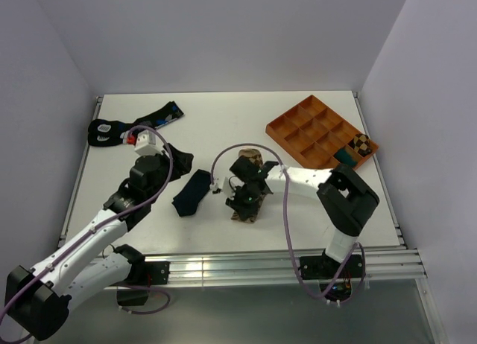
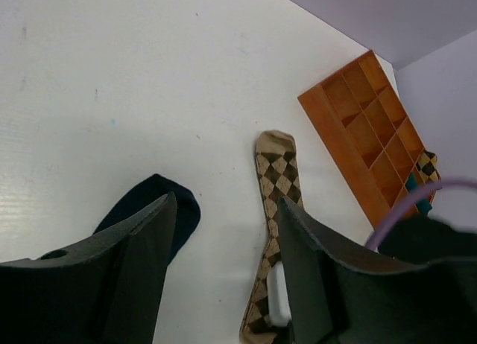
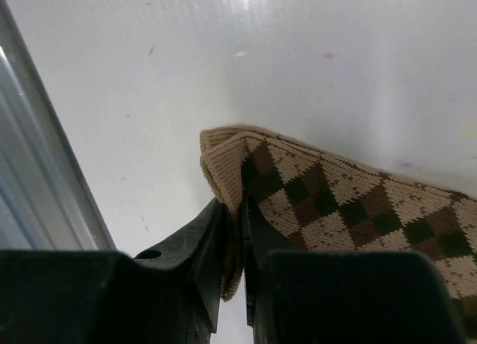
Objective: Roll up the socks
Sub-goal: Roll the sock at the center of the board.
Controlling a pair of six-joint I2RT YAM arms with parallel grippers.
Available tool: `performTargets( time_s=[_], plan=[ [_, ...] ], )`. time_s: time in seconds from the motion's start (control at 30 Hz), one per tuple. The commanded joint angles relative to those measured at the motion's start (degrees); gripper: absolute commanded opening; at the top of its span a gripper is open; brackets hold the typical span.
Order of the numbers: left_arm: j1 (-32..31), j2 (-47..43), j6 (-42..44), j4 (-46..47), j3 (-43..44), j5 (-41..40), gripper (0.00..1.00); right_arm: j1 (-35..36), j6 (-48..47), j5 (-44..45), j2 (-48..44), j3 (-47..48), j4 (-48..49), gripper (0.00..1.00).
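Observation:
The tan sock with dark-brown argyle diamonds (image 1: 250, 182) lies lengthwise at the table's middle; it also shows in the left wrist view (image 2: 277, 182) and the right wrist view (image 3: 350, 202). My right gripper (image 1: 244, 204) is shut on the sock's near cuff end, with the ribbed edge (image 3: 232, 176) pinched between the fingers. The plain dark navy sock (image 1: 191, 193) lies flat just left of it and shows in the left wrist view (image 2: 153, 202). My left gripper (image 1: 176, 159) is open and empty, hovering above the table left of the navy sock.
An orange compartment tray (image 1: 322, 132) sits at the back right, with small items in its right cells. A black sock with blue and white markings (image 1: 134, 123) lies at the back left. A metal rail (image 1: 283, 260) runs along the table's near edge.

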Motion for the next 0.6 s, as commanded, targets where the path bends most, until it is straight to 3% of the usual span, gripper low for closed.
performTargets(
  time_s=[0.0,0.2,0.27,0.47,0.57],
  plan=[
    [0.32,-0.86,1.22,7.81,-3.74,4.59,0.62,-7.06,-5.40,-13.13,3.31,5.53,-7.83,0.19],
    [-0.11,-1.57,3.42,20.21,-13.32,14.24,0.52,-12.88,-11.90,-24.55,6.92,9.58,-18.55,0.19],
    [-0.47,-1.31,3.86,28.20,-17.54,16.72,0.50,-14.38,-15.24,-26.41,8.76,11.51,-23.29,0.19],
    [-6.35,8.96,9.83,47.18,-21.95,24.01,0.51,-16.23,-21.23,-32.04,14.91,15.29,-32.53,0.18],
    [-10.57,16.17,12.12,50.72,-20.46,27.00,0.52,-17.10,-20.88,-32.22,17.46,16.35,-33.50,0.18]
  ],
)
